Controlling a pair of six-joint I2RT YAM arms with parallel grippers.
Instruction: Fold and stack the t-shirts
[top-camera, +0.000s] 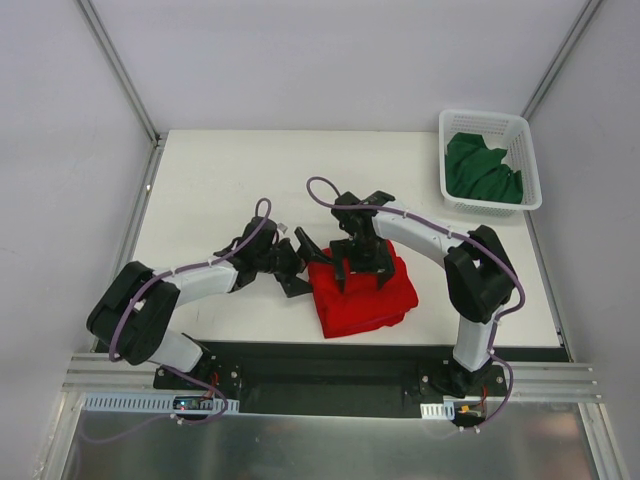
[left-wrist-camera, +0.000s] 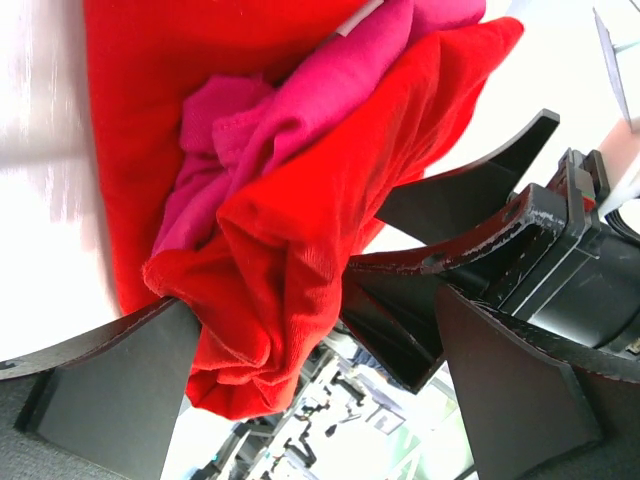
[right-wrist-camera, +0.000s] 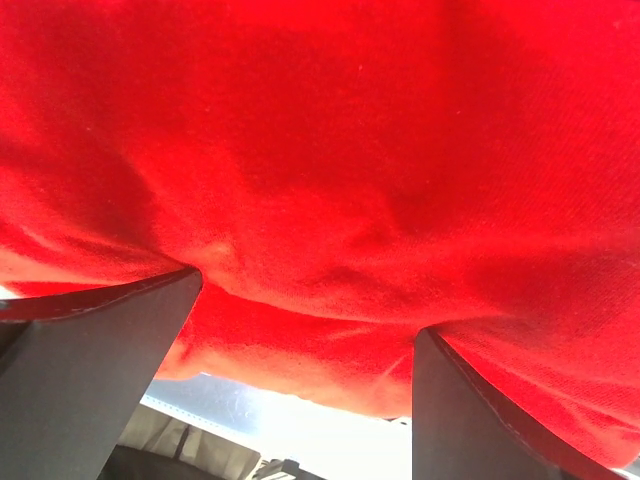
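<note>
Left gripper (top-camera: 302, 265) and right gripper (top-camera: 363, 272), both spread, straddle the soft red t-shirt (top-camera: 365, 305) near the table (top-camera: 220, 180) front edge; probably best pinched at a fold.

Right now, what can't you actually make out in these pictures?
Magenta t-shirt: the top view shows none of it because the red t-shirt covers it. The left wrist view shows only a bunched edge.
Green t-shirt: in the top view it is partly behind the basket walls, so its full shape is unclear.
Table under the right gripper: red cloth fills the right wrist view.
</note>
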